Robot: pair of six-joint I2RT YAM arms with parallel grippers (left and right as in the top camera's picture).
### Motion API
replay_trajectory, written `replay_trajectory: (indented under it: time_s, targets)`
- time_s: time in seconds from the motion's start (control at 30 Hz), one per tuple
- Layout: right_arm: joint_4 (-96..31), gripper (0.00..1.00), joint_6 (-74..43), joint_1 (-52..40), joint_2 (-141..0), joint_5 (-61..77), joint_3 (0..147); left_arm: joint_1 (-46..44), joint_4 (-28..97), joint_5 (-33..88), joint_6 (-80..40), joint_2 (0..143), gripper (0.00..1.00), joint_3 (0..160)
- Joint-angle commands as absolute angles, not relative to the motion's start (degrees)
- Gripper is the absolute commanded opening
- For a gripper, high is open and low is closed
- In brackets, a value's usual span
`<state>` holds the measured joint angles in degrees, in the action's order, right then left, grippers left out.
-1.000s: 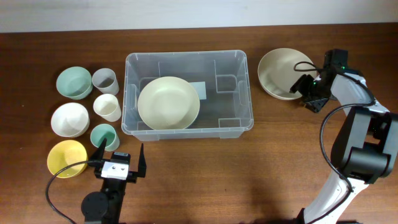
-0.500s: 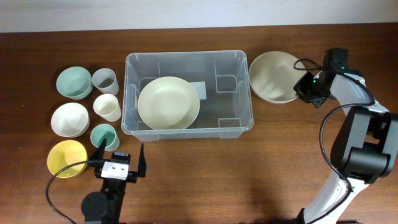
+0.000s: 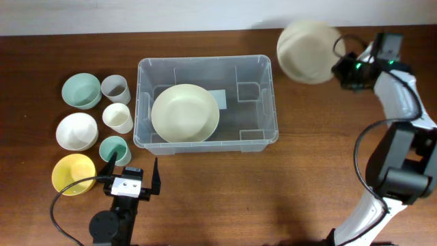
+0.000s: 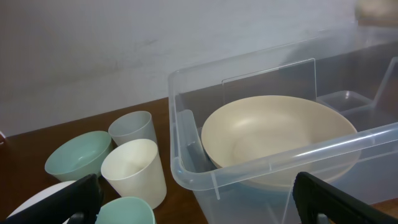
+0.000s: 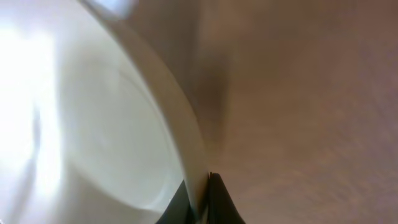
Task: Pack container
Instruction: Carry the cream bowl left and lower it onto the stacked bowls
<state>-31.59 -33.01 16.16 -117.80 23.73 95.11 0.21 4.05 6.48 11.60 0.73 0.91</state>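
The clear container [image 3: 143,102] stands mid-table with one cream bowl [image 3: 185,113] lying in its left half; the left wrist view shows the container's rim [image 4: 186,177] and that bowl [image 4: 273,134] close up. A second cream bowl [image 3: 305,51] hangs tilted in the air, above the table, right of the container's back right corner. My right gripper [image 3: 339,67] is shut on this bowl's rim [image 5: 198,168], one finger each side. My left gripper [image 3: 130,174] stands open near the front edge, empty, with a teal cup [image 4: 127,211] between its fingers' line of sight.
Left of the container sit a green bowl [image 3: 81,90], a white bowl [image 3: 76,130], a yellow bowl [image 3: 72,173], a grey cup [image 3: 115,88], a cream cup [image 3: 117,117] and the teal cup [image 3: 114,149]. The right arm's cable loops over the table's right side.
My right gripper closed on the second cream bowl's rim and lifted it off the table, tilting it up and moving it back. The left arm has not moved.
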Motion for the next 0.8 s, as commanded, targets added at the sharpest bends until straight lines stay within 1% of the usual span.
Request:
replay_trajectory:
  time_s: [0.0,0.1,0.13,0.2,0.3,0.4,0.6,0.77]
  targets:
    - [-31.1,0.04,-33.3,15.7,-108.9,36.7,101.5,0.5,4.1,6.7,12.5,0.3,1.00,0.6]
    - [-31.1,0.04,-32.5,13.4,-105.1,43.8,102.2,0.6,4.1,6.7,12.5,0.3,1.00,0.6]
    - [-31.7,0.04,-30.3,11.3,-103.3,46.6,102.2,0.5,4.1,6.7,12.5,0.3,1.00,0.6]
    - [-34.5,0.04,-27.0,7.6,-101.6,46.7,102.2,0.5,4.1,6.7,12.5,0.3,1.00,0.6]
    - [-40.6,0.04,-22.1,0.6,-101.1,42.6,102.2,0.5,4.1,6.7,12.5,0.3,1.00,0.6]
    - [-44.8,0.04,-19.7,-6.8,-102.5,36.6,101.4,0.5,4.1,6.7,12.5,0.3,1.00,0.6]
    - [-47.2,0.04,-20.3,-21.2,-108.9,27.4,100.7,0.5,4.1,6.7,12.5,0.3,1.00,0.6]
    - [-47.4,0.04,-22.1,-25.0,-113.7,27.6,100.7,0.5,4.1,6.7,12.5,0.3,1.00,0.6]
